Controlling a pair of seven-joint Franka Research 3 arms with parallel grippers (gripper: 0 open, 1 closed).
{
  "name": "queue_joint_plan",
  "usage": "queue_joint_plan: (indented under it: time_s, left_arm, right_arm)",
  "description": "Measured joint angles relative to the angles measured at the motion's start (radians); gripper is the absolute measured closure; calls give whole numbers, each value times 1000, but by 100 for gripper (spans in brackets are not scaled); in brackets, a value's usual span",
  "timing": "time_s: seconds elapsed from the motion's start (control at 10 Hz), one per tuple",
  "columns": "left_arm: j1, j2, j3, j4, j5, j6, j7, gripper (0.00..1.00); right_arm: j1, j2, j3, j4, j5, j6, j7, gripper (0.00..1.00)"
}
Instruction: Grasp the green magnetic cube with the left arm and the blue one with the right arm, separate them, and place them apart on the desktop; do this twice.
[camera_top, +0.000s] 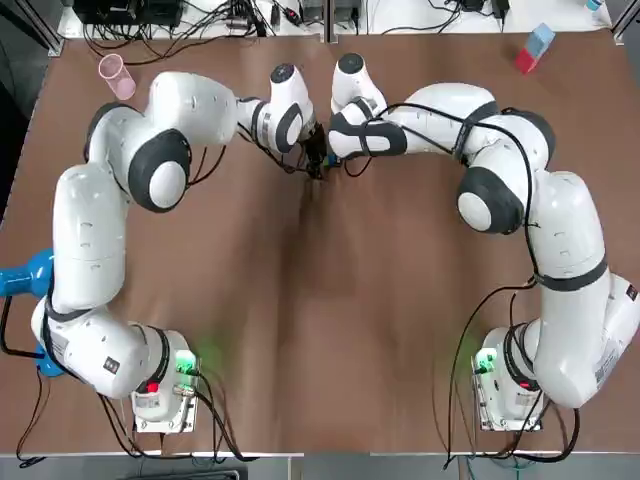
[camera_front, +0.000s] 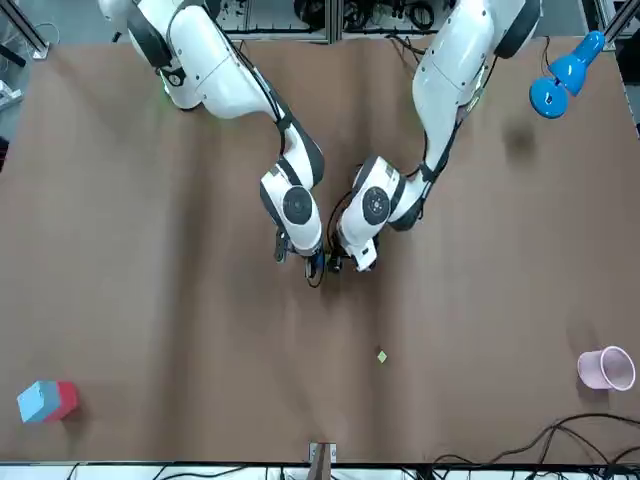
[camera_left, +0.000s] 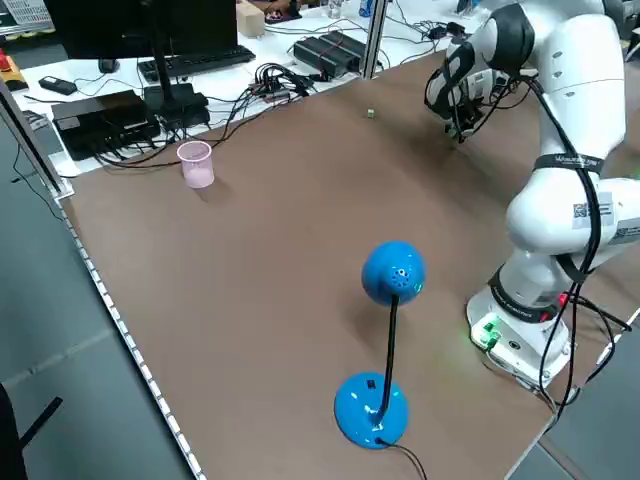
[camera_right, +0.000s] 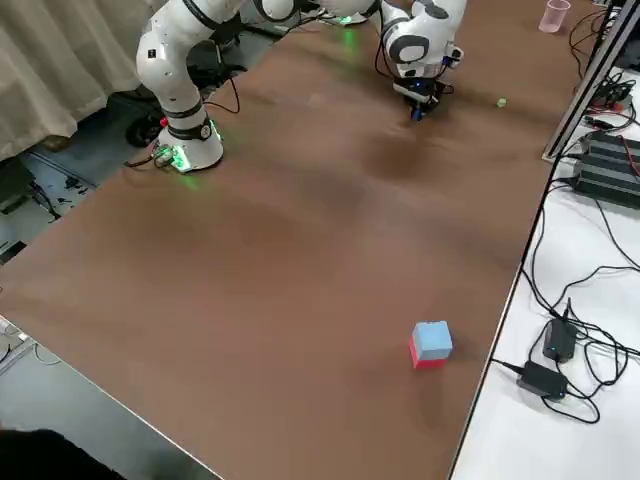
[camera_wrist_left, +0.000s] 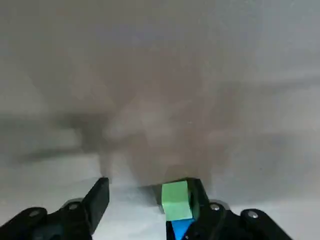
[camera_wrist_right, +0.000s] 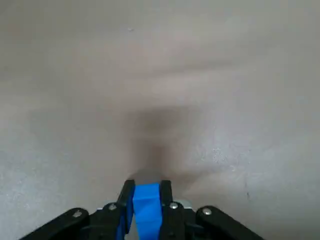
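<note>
Right gripper (camera_wrist_right: 146, 190): clenched on the blue cube (camera_wrist_right: 147, 212), a finger flat against each side, low over the far middle of the bench (camera_top: 320, 300).
Blue cube: sat between those fingers; whether it touched the bench could not be told.
Left gripper (camera_wrist_left: 150, 187): spread wide, nose to nose with the right one. One finger lay against the green cube (camera_wrist_left: 176, 200), and the other stood well apart from it.
Green cube: joined to the blue cube, a corner of which showed against it in the left wrist view; not yet gripped.
Step in hand: judged to be the left grasp on the green cube, ahead of the pull.
Doing it well: the left gripper probably needed to shift sideways so the cube sat midway between its fingers. It should then close on green faces only, clear of the blue. The right hold should be kept firm. Sliding the cubes across each other would likely break the magnets more easily than a straight tug.
Set-down: well apart on the bench, so the pair could not snap together.
Small green piece (camera_front: 382, 356): lay alone beyond the grippers, toward the far edge; too small to identify, and best avoided.
Far corners: a pink cup (camera_top: 117, 75) on the left and a blue-and-red block (camera_top: 533, 48) on the right, both well away from the work.
</note>
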Motion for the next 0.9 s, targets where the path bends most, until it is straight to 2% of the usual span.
queue_joint_plan:
  time_s: [0.1,0.3,0.4,0.5,0.9]
  left_arm:
    - [0,0,0,0,0,1,0,30]
    - [0,0,2,1,0,6,-1,47]
    - [0,0,3,2,0,8,-1,53]
    - [0,0,3,5,0,9,-1,70]
    - [0,0,3,5,0,9,-1,77]
  right_arm:
    - [0,0,0,0,0,0,0,71]
    - [0,0,0,0,0,0,0,71]
    - [0,0,0,0,0,0,0,71]
    - [0,0,0,0,0,0,0,71]
    - [0,0,0,-1,0,0,0,72]
